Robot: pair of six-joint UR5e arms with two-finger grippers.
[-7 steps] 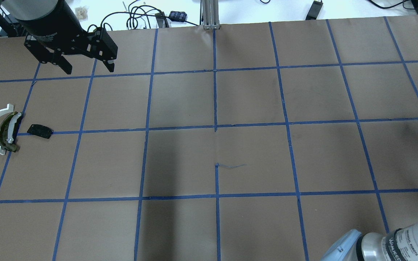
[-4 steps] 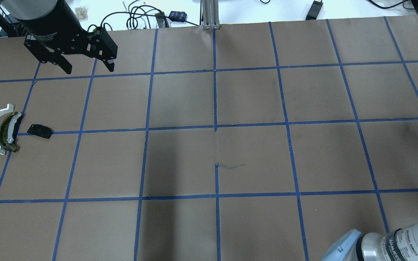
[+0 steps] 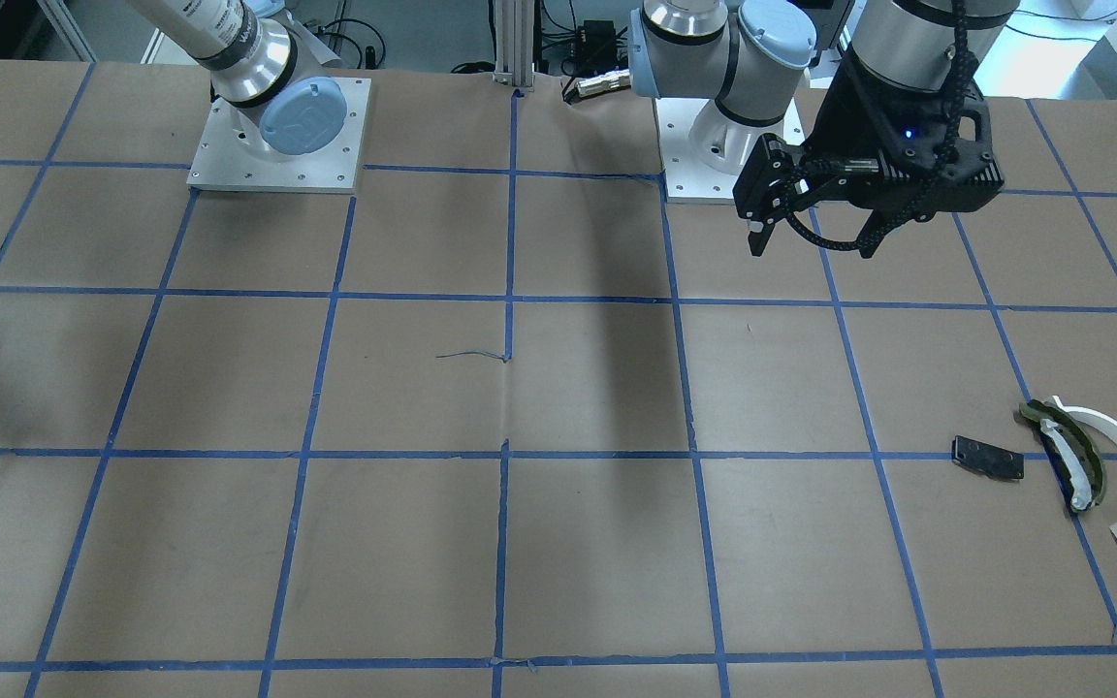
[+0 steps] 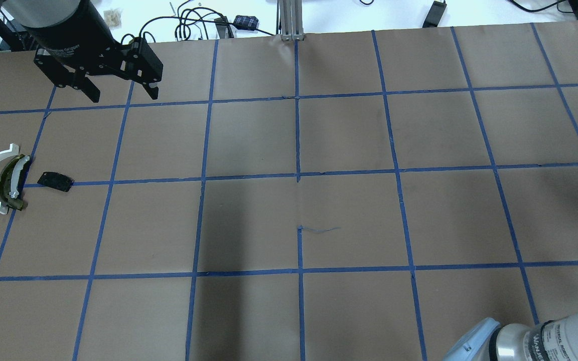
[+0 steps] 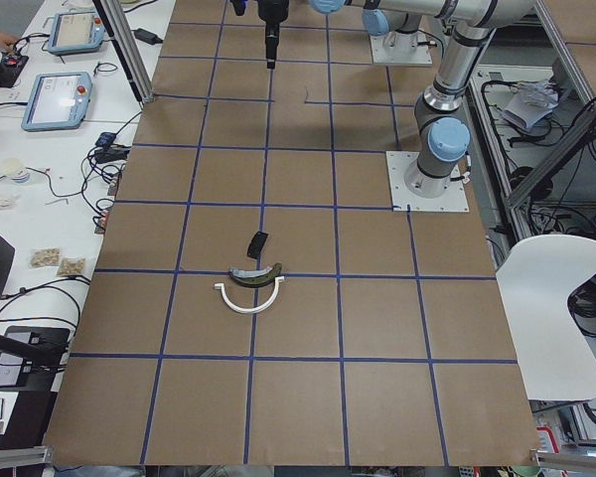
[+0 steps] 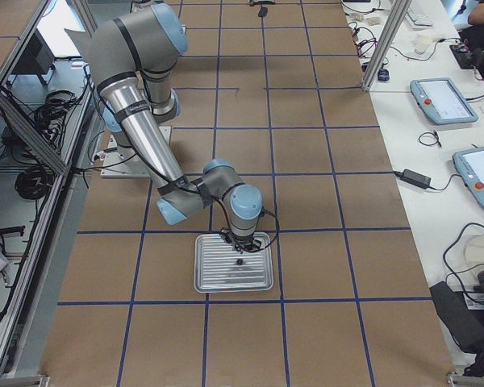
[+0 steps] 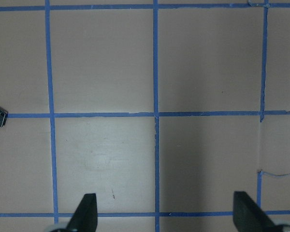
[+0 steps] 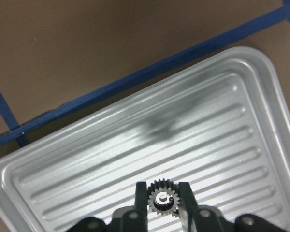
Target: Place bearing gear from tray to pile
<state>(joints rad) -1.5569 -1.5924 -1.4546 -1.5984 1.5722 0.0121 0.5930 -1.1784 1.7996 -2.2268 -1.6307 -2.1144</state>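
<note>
Sitting between the closed jaws of the right gripper, the small grey toothed bearing gear is held over the ridged silver tray. Jaws of the left gripper are spread wide, empty, well apart from the pile of curved white-and-olive parts.

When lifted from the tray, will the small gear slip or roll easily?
The bearing gear looks metal, so probably stiff and heavy for its size. The right end effector closes on its teeth, so it may pivot or slip. Round, it would likely roll if dropped on edge onto the tray.
</note>
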